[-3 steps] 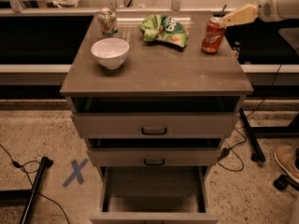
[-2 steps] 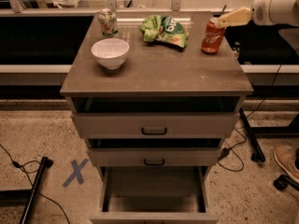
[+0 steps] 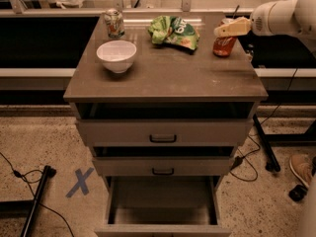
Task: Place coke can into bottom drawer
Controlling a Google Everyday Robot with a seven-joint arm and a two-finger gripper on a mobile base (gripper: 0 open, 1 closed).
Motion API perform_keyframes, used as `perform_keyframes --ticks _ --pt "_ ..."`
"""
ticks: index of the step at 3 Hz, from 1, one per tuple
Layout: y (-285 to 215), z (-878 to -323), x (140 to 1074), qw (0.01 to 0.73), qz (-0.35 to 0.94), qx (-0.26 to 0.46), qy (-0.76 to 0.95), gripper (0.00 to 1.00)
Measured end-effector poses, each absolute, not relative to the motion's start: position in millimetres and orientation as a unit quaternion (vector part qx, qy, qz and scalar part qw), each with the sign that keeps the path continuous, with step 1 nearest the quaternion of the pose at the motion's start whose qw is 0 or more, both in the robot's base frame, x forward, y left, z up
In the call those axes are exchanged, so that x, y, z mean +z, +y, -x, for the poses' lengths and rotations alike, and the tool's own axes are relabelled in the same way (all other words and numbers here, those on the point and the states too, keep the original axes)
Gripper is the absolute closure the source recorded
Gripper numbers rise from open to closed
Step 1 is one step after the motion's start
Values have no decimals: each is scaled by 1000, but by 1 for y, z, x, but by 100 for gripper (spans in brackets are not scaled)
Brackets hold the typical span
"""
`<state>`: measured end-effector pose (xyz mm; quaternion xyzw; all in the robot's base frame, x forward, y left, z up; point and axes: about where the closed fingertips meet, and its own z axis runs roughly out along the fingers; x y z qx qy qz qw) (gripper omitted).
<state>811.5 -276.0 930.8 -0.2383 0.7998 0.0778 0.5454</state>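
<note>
The coke can (image 3: 224,46) is red; the gripper (image 3: 220,31), by the can's top, is cream, on a white arm (image 3: 281,16); the bowl (image 3: 117,55) is white; the bag (image 3: 174,32) is green; the bottom drawer (image 3: 160,229) is grey-beige; a blue X (image 3: 80,181) marks the speckled floor (image 3: 39,137).

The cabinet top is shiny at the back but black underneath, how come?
Camera view: a pale glare strip lies on the cabinet top along its back edge, between the green can and the chip bag, likely from overhead light; the top shades the gap beneath it, so that looks black; the pincer, brightly lit, hangs at the top of the coke can, back right.
</note>
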Motion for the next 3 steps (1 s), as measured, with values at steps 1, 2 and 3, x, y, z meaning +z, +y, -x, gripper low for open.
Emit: perform_keyframes --ticks 1,2,3 --pt "-251 -816 906 521 254 97 809 0" --pt "-236 -821 889 517 254 123 808 3" --pt "-232 -831 887 540 232 156 794 19"
